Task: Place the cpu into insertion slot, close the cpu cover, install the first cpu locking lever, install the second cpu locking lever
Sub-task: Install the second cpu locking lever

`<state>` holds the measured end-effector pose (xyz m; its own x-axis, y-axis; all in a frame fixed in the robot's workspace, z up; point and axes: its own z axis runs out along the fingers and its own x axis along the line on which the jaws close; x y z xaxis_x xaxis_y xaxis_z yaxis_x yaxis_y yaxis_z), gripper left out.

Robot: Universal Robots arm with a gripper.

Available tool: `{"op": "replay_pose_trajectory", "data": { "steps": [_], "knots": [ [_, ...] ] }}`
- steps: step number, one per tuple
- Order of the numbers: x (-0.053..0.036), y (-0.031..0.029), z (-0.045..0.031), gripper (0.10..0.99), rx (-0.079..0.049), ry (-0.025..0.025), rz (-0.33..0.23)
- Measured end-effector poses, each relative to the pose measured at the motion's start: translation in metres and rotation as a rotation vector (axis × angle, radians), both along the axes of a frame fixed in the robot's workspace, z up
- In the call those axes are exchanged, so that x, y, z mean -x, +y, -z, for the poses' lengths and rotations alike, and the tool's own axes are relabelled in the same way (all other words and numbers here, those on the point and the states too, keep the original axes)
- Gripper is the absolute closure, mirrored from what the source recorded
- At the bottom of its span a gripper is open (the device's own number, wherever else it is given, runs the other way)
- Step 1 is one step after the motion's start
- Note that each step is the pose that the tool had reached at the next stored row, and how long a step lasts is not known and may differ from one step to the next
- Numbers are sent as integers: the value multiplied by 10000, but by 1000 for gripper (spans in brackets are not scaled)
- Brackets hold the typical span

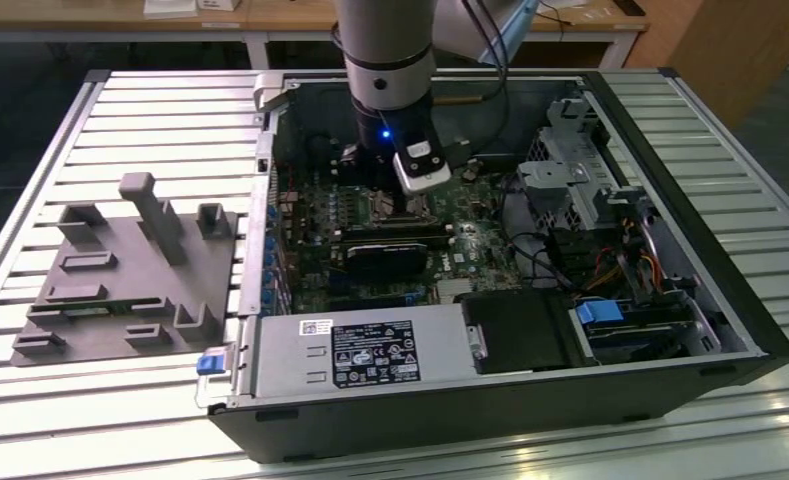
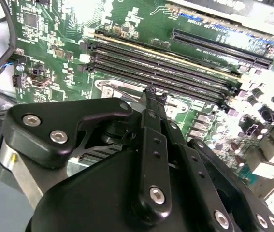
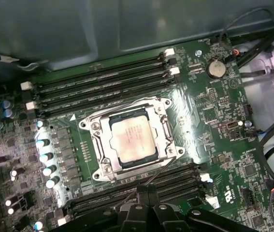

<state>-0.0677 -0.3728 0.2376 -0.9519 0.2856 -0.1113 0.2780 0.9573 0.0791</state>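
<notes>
Hovering over the socket, our pincer [image 3: 144, 195] has its fingers pinched together, holding nothing. We judge the cpu [image 3: 133, 139] seated and the cover [image 3: 132, 140] closed, mid-board between the memory slots [image 3: 103, 82]; the levers need a precise hook and press.

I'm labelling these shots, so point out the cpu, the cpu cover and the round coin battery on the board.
cpu [image 3: 133, 140]: first wrist view, middle of its metal top.
cpu cover [image 3: 99, 144]: first wrist view, frame's side bar.
coin battery [image 3: 216, 68]: first wrist view, centre of its face.
</notes>
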Motion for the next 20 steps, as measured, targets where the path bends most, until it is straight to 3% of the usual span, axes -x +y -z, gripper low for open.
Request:
{"op": "replay_pose_trajectory", "data": {
  "steps": [5,10,20],
  "knots": [
    [28,-14,28,984,-44,0,-136],
    [53,-16,62,984,-80,0,-637],
    [129,-70,144,984,-416,-11,-1097]
  ]
}}
